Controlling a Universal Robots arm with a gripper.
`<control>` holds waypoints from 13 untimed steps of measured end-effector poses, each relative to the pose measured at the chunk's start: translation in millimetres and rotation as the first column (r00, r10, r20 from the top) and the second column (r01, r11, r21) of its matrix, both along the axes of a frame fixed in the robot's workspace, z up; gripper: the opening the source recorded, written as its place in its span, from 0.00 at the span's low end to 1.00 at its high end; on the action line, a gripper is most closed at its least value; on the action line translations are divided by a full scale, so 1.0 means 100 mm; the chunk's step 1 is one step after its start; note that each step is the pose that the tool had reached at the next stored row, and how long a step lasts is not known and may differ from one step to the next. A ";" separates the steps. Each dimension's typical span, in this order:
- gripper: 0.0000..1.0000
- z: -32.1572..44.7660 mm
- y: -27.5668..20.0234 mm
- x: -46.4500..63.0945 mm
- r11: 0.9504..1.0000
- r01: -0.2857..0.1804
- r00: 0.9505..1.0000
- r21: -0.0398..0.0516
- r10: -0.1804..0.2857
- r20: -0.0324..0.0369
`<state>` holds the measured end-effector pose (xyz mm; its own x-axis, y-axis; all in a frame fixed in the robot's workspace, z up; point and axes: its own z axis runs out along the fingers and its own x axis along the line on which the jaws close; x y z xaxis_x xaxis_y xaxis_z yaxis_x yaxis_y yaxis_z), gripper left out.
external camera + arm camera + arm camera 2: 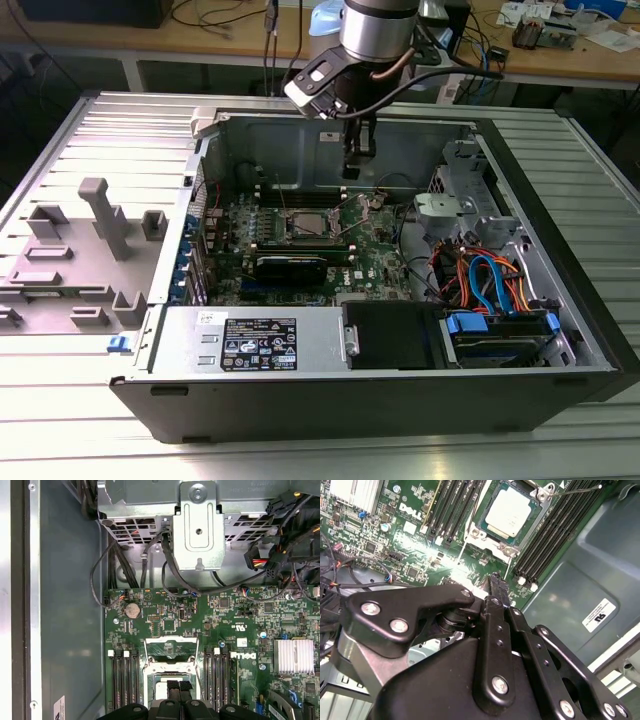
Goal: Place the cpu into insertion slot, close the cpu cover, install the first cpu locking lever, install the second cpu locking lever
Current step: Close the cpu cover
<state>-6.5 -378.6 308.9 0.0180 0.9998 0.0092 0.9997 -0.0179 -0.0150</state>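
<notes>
Exterior view: open computer case (330,410) on the ribbed worktop (60,440). The claw (355,162) hung over the green board, near the insertion slot (305,222).

Second wrist view: we logged the cpu (512,514) lying flat in the slot, with the cpu cover (491,540) still open, swung back off it. One thin locking lever (575,490) stuck out sideways, so we judged placement done and latching left.

First wrist view: claw (178,685) tips together, gripping nothing, just beside the slot. The levers were too fine to judge.
</notes>
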 end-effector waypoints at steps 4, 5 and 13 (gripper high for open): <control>0.11 -0.001 0.000 0.06 1.000 0.000 1.000 0.000 0.000 0.000; 0.11 -0.002 0.001 0.08 1.000 0.000 1.000 0.000 0.000 0.000; 0.11 -0.008 0.004 0.19 1.000 0.000 1.000 0.000 0.000 0.000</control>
